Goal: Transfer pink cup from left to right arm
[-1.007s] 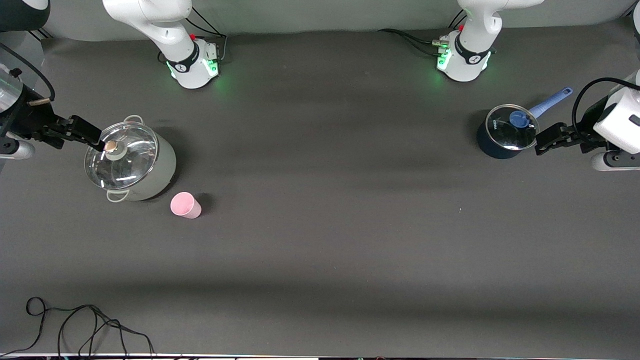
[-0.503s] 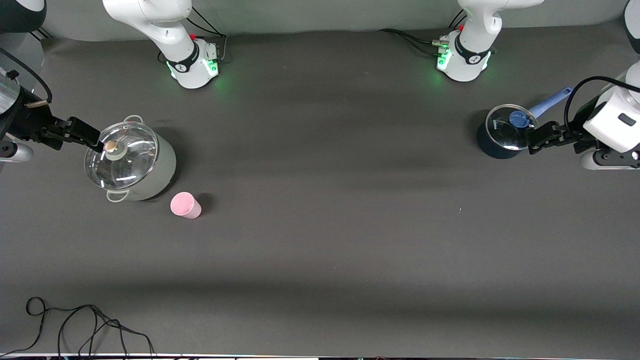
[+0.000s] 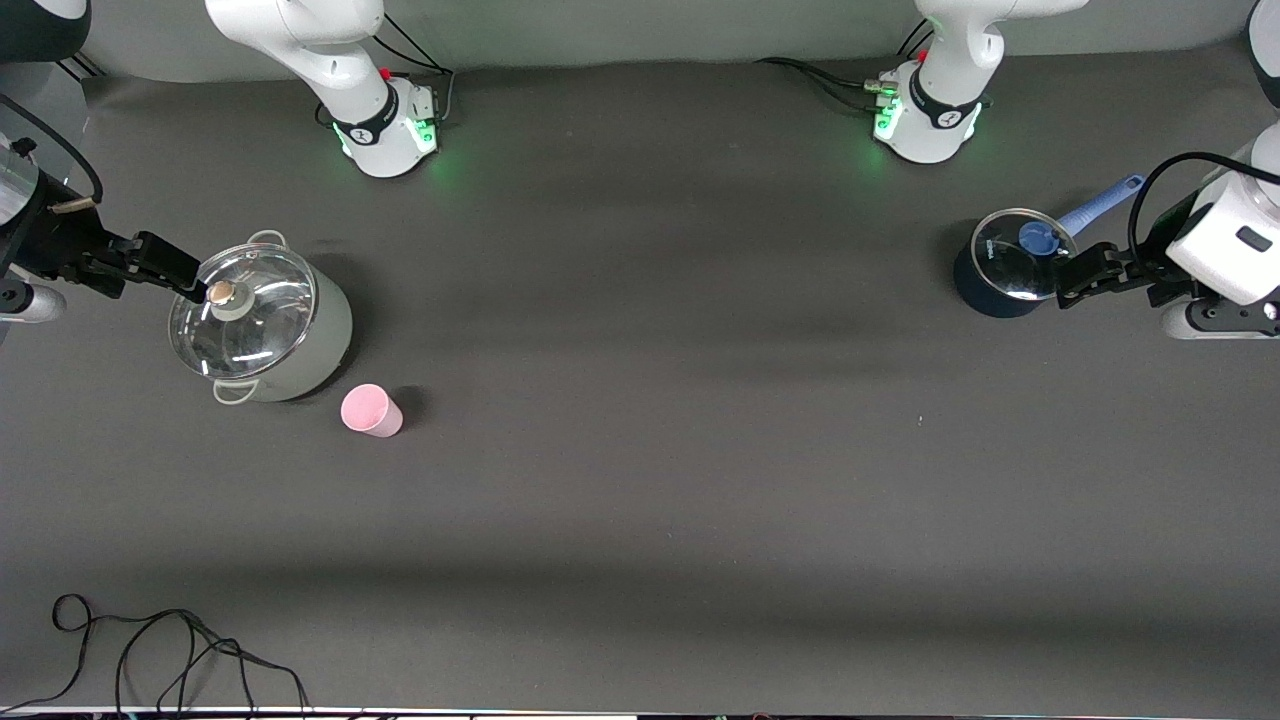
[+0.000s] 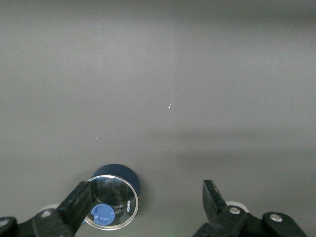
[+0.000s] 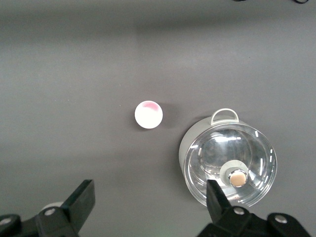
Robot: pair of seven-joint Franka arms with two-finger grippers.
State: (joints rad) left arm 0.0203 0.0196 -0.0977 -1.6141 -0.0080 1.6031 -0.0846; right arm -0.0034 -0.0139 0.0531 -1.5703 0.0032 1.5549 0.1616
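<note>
cup: the pink cup [image 3: 371, 410] stands upright on the table [image 3: 660, 450], just beside the grey pot [image 3: 262, 326], at the right arm's end.
left gripper [image 3: 1076, 280]: fingers wide, empty, over the blue pot [image 3: 1008, 265], well apart from the cup.
right gripper [image 3: 178, 273]: fingers wide, empty, over the grey pot; the nearer one.
axis: vertical, mouth up.
</note>
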